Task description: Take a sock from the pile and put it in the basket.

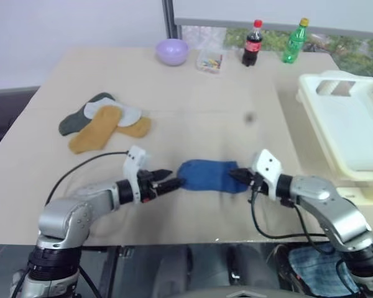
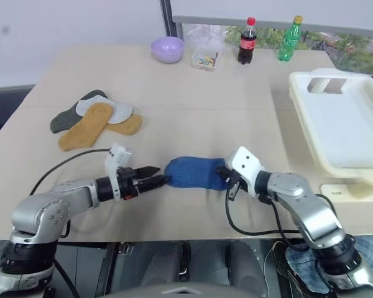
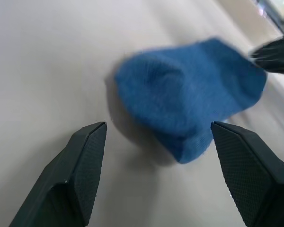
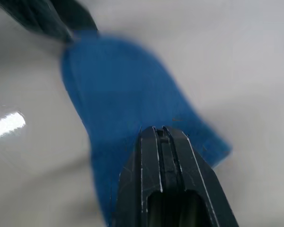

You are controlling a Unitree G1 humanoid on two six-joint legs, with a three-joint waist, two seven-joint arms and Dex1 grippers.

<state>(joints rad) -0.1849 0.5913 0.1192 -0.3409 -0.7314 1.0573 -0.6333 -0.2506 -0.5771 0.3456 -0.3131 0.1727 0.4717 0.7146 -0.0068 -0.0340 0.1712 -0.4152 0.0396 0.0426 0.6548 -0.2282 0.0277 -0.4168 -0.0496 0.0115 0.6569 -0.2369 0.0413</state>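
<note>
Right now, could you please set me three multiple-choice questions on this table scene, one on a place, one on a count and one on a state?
1. Where does the blue sock lie?
A. in the basket
B. on the table between the two grippers
C. on the pile

2. How many bottles stand at the far edge of the table?
A. one
B. two
C. four

3. How do the left gripper's jaws stand?
A. open, at the end of the sock
C. shut on the sock
B. shut on a bottle

Answers: 1 B, it lies flat on the table between the left gripper and the right gripper. 2 B, a cola bottle and a green bottle. 3 A, the left wrist view shows them spread with the end of the sock between.
</note>
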